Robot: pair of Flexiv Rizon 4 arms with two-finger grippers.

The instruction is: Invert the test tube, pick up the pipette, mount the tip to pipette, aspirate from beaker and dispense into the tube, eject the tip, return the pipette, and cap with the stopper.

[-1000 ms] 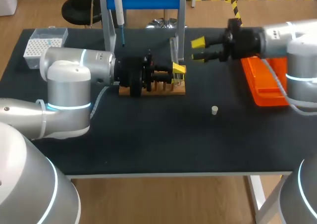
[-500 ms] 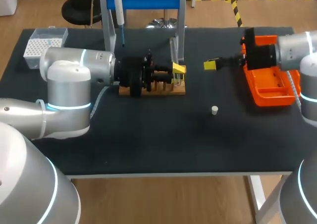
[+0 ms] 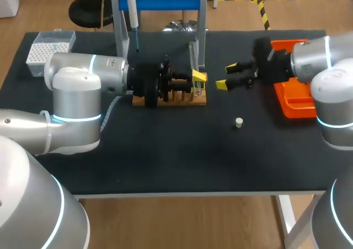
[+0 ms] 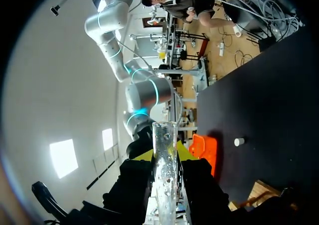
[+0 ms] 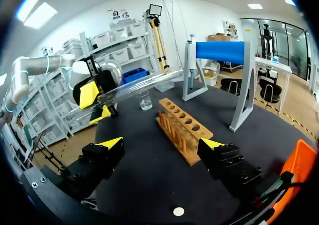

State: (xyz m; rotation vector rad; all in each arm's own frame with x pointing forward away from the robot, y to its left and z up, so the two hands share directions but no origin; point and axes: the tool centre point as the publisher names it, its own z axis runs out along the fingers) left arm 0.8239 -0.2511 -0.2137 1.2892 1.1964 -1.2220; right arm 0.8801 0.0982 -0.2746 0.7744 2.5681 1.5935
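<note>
here the test tube [image 4: 165, 185] sits clamped in the left gripper [image 4: 164, 154].

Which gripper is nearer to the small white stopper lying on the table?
Right. The right gripper hangs open close by the stopper; the left gripper, shut on the test tube, is farther off at the rack.

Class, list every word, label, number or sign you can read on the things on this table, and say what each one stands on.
No text can be read on any of the table's things.
test tube: clear glass, no markings visible.
tip box, wooden rack, orange tray, stopper: plain, no labels visible.
pipette: too small to tell whether it carries print.
</note>
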